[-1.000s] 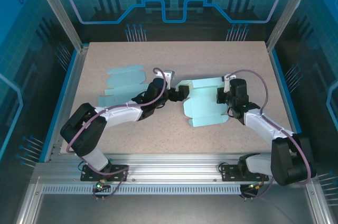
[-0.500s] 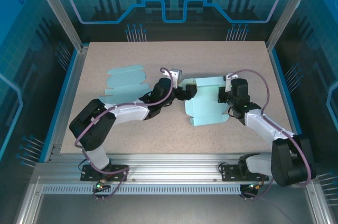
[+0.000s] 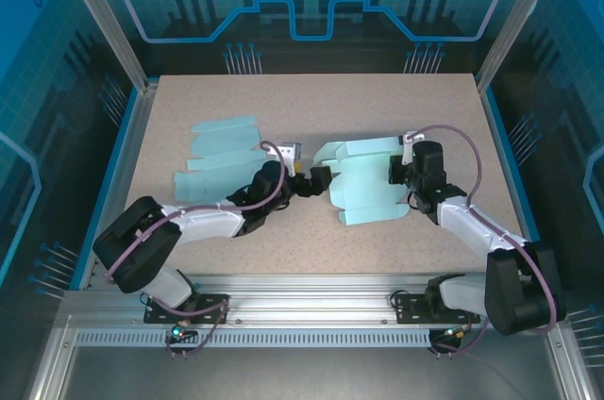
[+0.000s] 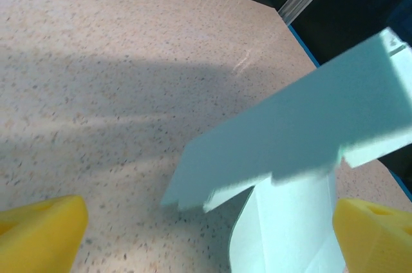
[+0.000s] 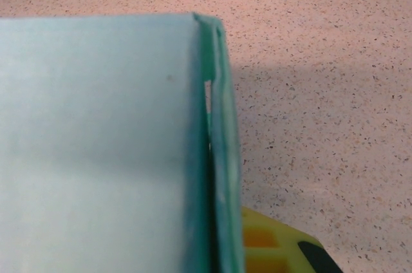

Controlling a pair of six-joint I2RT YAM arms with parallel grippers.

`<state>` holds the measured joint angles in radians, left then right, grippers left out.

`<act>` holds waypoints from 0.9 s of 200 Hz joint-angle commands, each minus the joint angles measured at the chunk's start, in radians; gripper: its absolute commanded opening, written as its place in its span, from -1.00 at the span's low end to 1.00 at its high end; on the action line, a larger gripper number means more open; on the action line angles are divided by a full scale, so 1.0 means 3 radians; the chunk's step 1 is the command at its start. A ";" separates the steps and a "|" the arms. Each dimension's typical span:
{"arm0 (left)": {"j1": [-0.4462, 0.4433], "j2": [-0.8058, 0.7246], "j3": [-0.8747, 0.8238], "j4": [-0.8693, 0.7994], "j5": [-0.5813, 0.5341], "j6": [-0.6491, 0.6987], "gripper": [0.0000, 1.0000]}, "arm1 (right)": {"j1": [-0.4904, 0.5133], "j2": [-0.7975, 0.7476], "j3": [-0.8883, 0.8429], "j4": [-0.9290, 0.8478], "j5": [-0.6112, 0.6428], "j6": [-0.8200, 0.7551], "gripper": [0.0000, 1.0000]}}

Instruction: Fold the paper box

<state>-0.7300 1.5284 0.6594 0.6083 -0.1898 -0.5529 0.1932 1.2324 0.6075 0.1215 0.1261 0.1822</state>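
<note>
The box [image 3: 363, 183] lies right of the spare blank [image 3: 219, 157], well apart from it, partly creased and with a flap lifted on the side facing the blank. The right gripper [image 3: 396, 174] is closed tight on the box edge farthest from the blank. That seems to be a doubled-over wall, though the wrist view is too close to be sure how much paper it has. The left gripper [image 3: 319, 180] sits between blank and box, jaws spread wide, and holds nothing. The raised flap is just ahead of it.

If the left gripper pushes the flap off its crease, the panel could buckle or fold crooked. A hard shove could drag the paper out of the thin right-hand pinch or slide the whole box, and a low approach could slip under the flap and flip it.
</note>
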 commanded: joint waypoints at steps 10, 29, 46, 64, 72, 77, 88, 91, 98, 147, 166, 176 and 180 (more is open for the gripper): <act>-0.0020 0.0014 -0.0178 0.0137 0.0092 -0.0313 0.98 | 0.0012 -0.0067 -0.0018 0.0091 -0.0019 -0.0003 -1.00; -0.0058 0.0192 -0.0206 0.0434 0.0157 -0.0386 0.98 | 0.0015 -0.0063 -0.0015 0.0091 -0.0024 -0.0003 -1.00; -0.0090 0.0373 -0.0157 0.0603 0.0189 -0.0437 0.98 | 0.0016 -0.0067 -0.0011 0.0091 -0.0022 -0.0009 -1.00; -0.0120 0.0537 -0.0079 0.0786 0.0232 -0.0448 0.93 | 0.0015 -0.0063 -0.0015 0.0091 -0.0027 -0.0009 -1.00; -0.0118 0.0599 -0.0035 0.0833 0.0258 -0.0444 0.90 | 0.0012 -0.0063 -0.0018 0.0088 -0.0027 -0.0009 -1.00; -0.0122 0.0634 -0.0012 0.0852 0.0259 -0.0441 0.89 | 0.0012 -0.0063 -0.0016 0.0091 -0.0029 -0.0008 -1.00; -0.0118 0.0705 0.0028 0.0926 0.0264 -0.0424 0.88 | 0.0015 -0.0070 -0.0015 0.0095 -0.0027 -0.0009 -1.00; -0.0120 0.0718 0.0037 0.0946 0.0262 -0.0422 0.85 | 0.0015 -0.0069 -0.0013 0.0096 -0.0027 -0.0009 -1.00; -0.0118 0.0762 0.0056 0.0999 0.0262 -0.0412 0.81 | 0.0014 -0.0068 -0.0018 0.0096 -0.0027 -0.0013 -1.00; -0.0115 0.0919 0.0210 0.1230 0.0360 -0.0329 0.51 | 0.0020 -0.0066 -0.0015 0.0091 -0.0022 -0.0010 -1.00; -0.0114 0.0900 0.0249 0.1249 0.0403 -0.0258 0.42 | 0.0016 -0.0067 -0.0015 0.0091 -0.0019 -0.0011 -1.00; -0.0117 0.0892 0.0264 0.1266 0.0430 -0.0236 0.36 | 0.0019 -0.0064 -0.0010 0.0091 -0.0024 -0.0014 -1.00; -0.0118 0.0890 0.0266 0.1279 0.0443 -0.0227 0.33 | 0.0019 -0.0060 -0.0010 0.0091 -0.0023 -0.0013 -1.00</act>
<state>-0.7624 1.7947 0.7067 0.9264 -0.0910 -0.6598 0.1936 1.2324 0.6075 0.1219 0.1261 0.1822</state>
